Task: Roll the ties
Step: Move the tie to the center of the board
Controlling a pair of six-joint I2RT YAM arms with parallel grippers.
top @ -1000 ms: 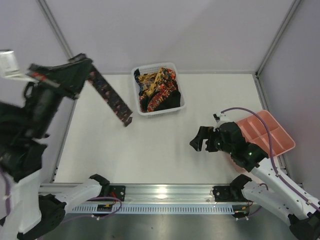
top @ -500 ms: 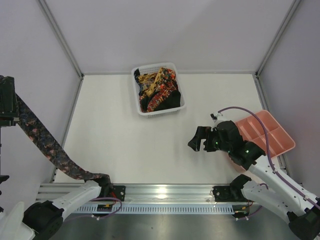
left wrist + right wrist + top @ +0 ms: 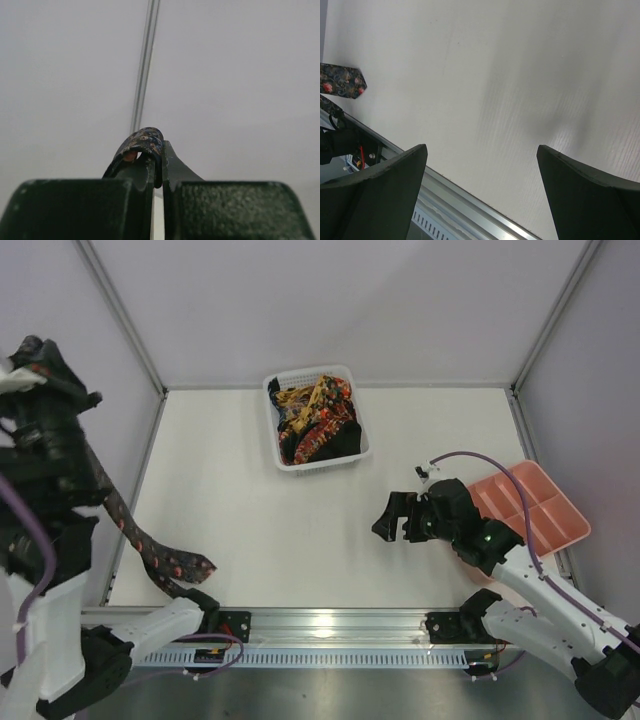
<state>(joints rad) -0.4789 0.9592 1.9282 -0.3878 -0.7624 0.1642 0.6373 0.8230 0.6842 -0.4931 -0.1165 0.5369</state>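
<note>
Well, my left gripper (image 3: 157, 172) is pinched tight on a fold of one tie (image 3: 143, 139), and the cloth loops over the fingertips as a dark band flecked with small orange, red and blue marks. Seen from above, that tie (image 3: 150, 545) hangs from my raised left arm at the far left. It slants down and to the right as a narrow dark strip, and its broader pointed end, dotted with red, is at the near left corner of the tabletop (image 3: 300, 540). I cannot tell whether the tip touches the surface. The other ties (image 3: 315, 420) sit heaped in the white mesh basket (image 3: 322, 466) at the middle of the far edge, a tangle of black, red and yellow. My right gripper (image 3: 392, 520) is spread wide above the right half of the table, just left of the pink tray (image 3: 545, 502), which overhangs the right edge. White tabletop stretches between the tie's tip, the basket and that gripper. Grey walls (image 3: 350, 310) close the left, far and right sides, and a metal rail (image 3: 330, 623) runs along the near edge.
</note>
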